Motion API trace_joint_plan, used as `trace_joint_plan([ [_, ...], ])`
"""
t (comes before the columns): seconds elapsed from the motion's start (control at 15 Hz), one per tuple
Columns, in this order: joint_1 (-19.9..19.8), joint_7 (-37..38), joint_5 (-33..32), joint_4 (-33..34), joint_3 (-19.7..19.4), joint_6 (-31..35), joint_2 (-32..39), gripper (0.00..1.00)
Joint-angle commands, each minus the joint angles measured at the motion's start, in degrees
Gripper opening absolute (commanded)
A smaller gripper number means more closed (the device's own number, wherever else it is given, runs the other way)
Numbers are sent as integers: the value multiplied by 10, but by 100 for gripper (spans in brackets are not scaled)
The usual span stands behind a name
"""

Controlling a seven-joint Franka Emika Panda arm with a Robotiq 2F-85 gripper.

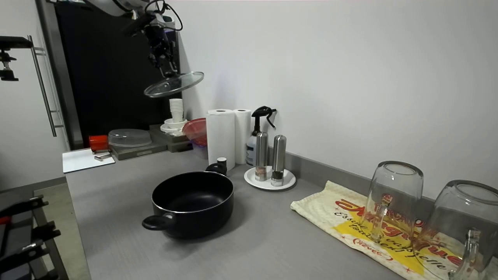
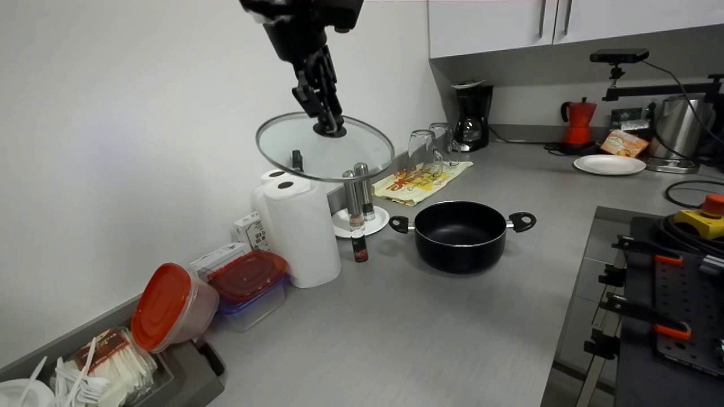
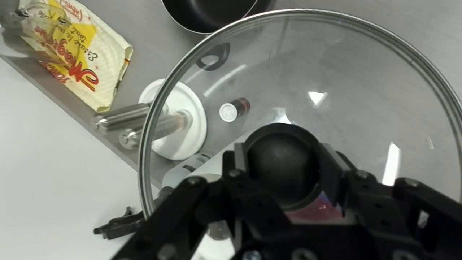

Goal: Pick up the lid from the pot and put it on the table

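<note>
The lid (image 2: 339, 155) hung in the air at the end of the gripper (image 3: 283, 159), off the pot (image 2: 461, 257) & well above the table (image 2: 407, 333). It was tilted: in an exterior view one side of its rim (image 1: 202, 76) sat higher than the other. The pot stood upright on the table, uncovered, w/ both side handles (image 1: 157, 223) in sight.

Gripper state: clamped. Per wrist view, its two fingers (image 3: 241, 159) held the lid's black knob (image 3: 283, 173) from opp. sides, gap btwn them = approx. knob width, glass spreading out beyond.

Hard to make out: in both exterior views the dark fingertips ran into the black knob, so exact contact pts couldn't be told there. In wrist view the gripper body covered the lower part of the lid, & the rim ran off the right edge. Pot was cut off at the top of same view; one handle showed thru the glass. Also seen thru it: a small white-capped container (image 3: 228, 112) (label too small to read), part of a white plate (image 1: 288, 179), and a bit of a paper towel roll (image 2: 305, 237). In an exterior view the lid overlapped the tops of the steel mills (image 1: 279, 155) standing on that plate, plus the black head of the spray bottle (image 1: 261, 112). Robot arm (image 1: 120, 6) was cut off at the top edge in both exterior views.
</note>
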Motion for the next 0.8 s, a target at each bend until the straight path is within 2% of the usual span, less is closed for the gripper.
trace_joint_plan([
  [0.0,16,-30,-2,56,-4,-10,75,24],
  [0.4,26,-38,14,68,-10,-11,179,24],
  [0.73,55,-12,15,77,-16,-13,264,24],
])
